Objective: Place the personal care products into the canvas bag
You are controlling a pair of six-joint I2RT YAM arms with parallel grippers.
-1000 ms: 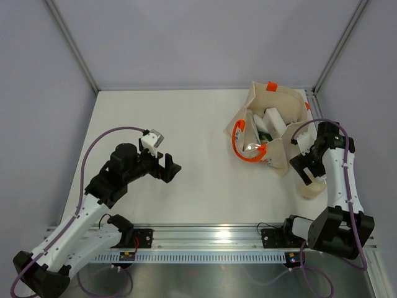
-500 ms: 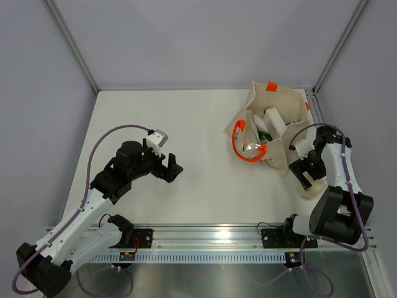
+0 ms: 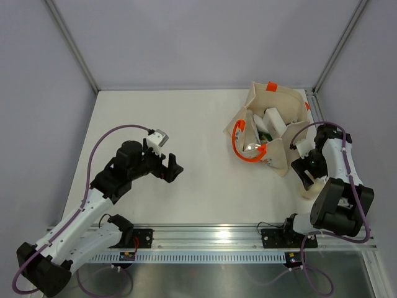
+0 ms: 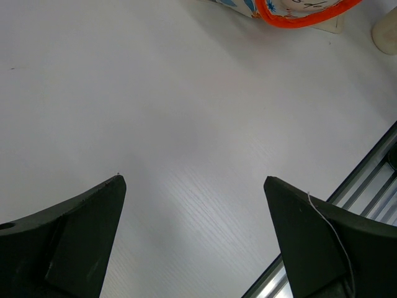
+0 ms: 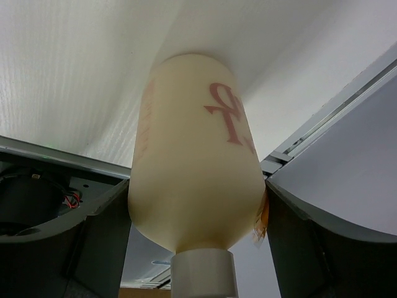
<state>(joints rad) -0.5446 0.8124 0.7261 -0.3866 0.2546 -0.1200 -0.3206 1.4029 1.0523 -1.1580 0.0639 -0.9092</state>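
Observation:
The canvas bag [image 3: 280, 105] lies open at the far right, its orange handle [image 3: 240, 146] toward the table middle. Inside it show a white bottle [image 3: 273, 120] and something green [image 3: 265, 136]. The cream pump bottle [image 3: 308, 191] stands on the table just right of the bag. My right gripper [image 3: 307, 177] is over it. In the right wrist view the gripper [image 5: 197, 186] has both fingers [image 5: 93, 236] pressed on the bottle's [image 5: 192, 143] sides. My left gripper [image 3: 172, 167] is open and empty above the table's left middle, its jaws [image 4: 193, 179] wide apart.
The bag's orange handle [image 4: 304, 15] and the cream bottle [image 4: 386, 31] show at the top edge of the left wrist view. An aluminium rail [image 3: 205, 236] runs along the near edge. Grey walls enclose the table; the right wall is close to the right arm.
My left gripper moved slightly right, then stopped. My right arm drew in over the cream bottle and its wrist turned.

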